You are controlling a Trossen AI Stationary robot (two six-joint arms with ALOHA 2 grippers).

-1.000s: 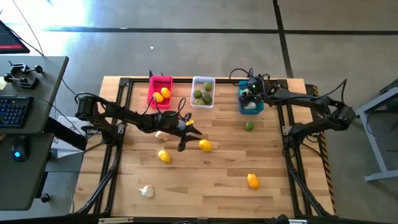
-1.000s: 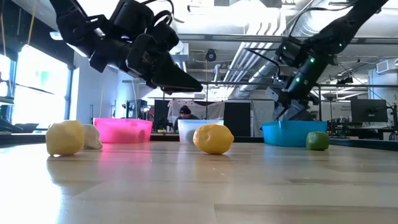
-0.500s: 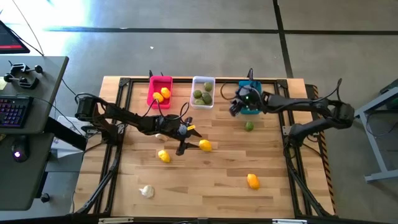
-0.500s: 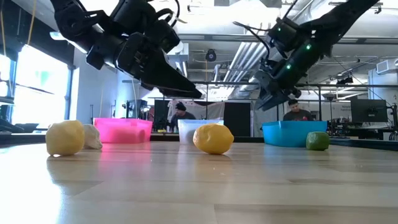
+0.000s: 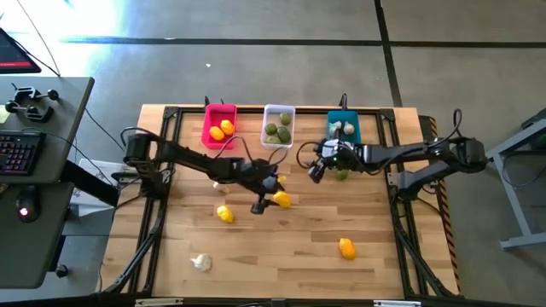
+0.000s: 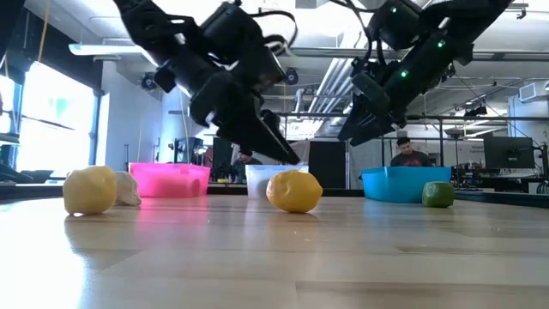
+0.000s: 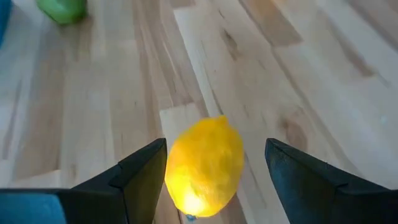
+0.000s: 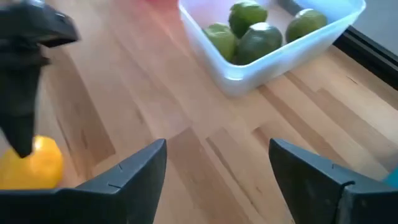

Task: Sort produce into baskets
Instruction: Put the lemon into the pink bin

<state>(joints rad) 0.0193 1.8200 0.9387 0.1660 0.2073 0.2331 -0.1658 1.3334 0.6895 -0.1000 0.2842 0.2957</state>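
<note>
A yellow lemon [image 5: 282, 200] lies on the wooden table; it also shows in the left wrist view [image 7: 205, 165] and the low view [image 6: 294, 190]. My left gripper [image 5: 269, 194] is open, one finger on each side of the lemon and its tips [image 6: 287, 157] just above it. My right gripper [image 5: 312, 169] is open and empty above the table, between the white basket [image 5: 278, 136] of limes and a loose lime [image 5: 341, 174]. The pink basket [image 5: 209, 128] holds lemons. The teal basket [image 5: 344, 141] holds garlic.
Loose on the table are a second lemon [image 5: 224, 214], an orange lemon [image 5: 347, 248], a garlic [image 5: 201, 262] near the front left, and another garlic [image 5: 220, 183] half under my left arm. The three baskets stand along the far edge. People show in the room behind.
My left gripper has gone toward the table's right edge and down, and now straddles the lemon. My right gripper has left the teal basket and gone up and toward the table's left and near side, past the loose lime. The produce on the table has stayed in place.
</note>
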